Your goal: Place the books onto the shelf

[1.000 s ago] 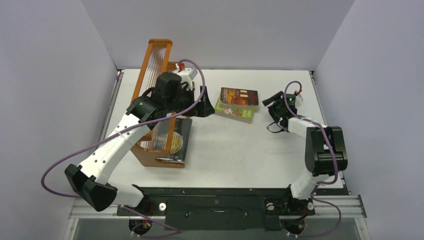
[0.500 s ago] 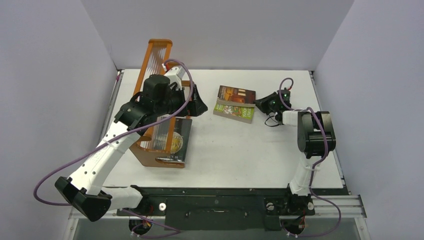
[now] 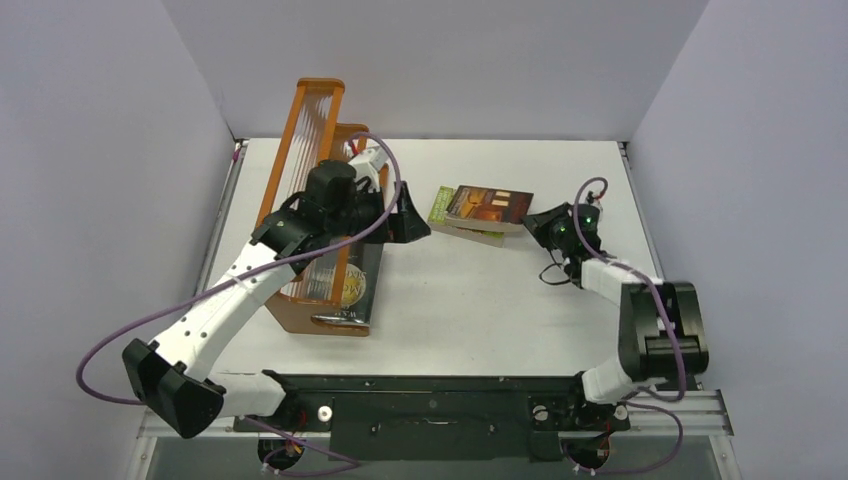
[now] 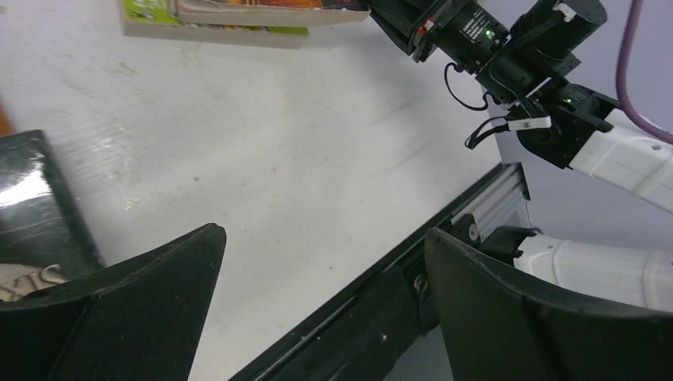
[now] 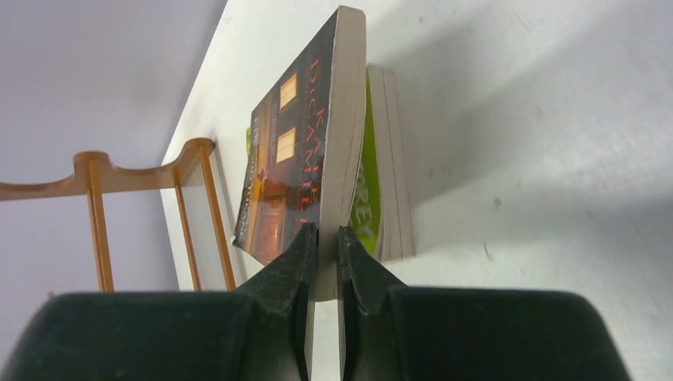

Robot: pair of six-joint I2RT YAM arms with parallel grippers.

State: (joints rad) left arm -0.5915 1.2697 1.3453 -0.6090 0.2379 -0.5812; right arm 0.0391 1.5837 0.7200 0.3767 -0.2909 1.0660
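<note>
A dark brown-orange book (image 3: 490, 204) (image 5: 305, 151) lies on top of a bright green book (image 3: 442, 212) (image 5: 367, 198) at the middle back of the table. My right gripper (image 3: 535, 222) (image 5: 327, 238) is shut on the brown-orange book's right edge, which stands lifted off the green book. The orange-brown shelf (image 3: 310, 140) (image 5: 143, 171) stands at the left. A black book with a gold emblem (image 3: 357, 283) (image 4: 36, 214) rests against its near end. My left gripper (image 3: 418, 222) (image 4: 321, 238) hangs open by the shelf, left of the two books, with nothing between its fingers.
Grey walls close in the table on three sides. A black rail (image 3: 450, 385) runs along the near edge by the arm bases. The right arm (image 4: 555, 87) shows in the left wrist view to the right of the books.
My right gripper has reached the stacked books and shut on the brown-orange book's edge, shifting and lifting it to the right off the green one. The left arm has swung slightly by the shelf.
</note>
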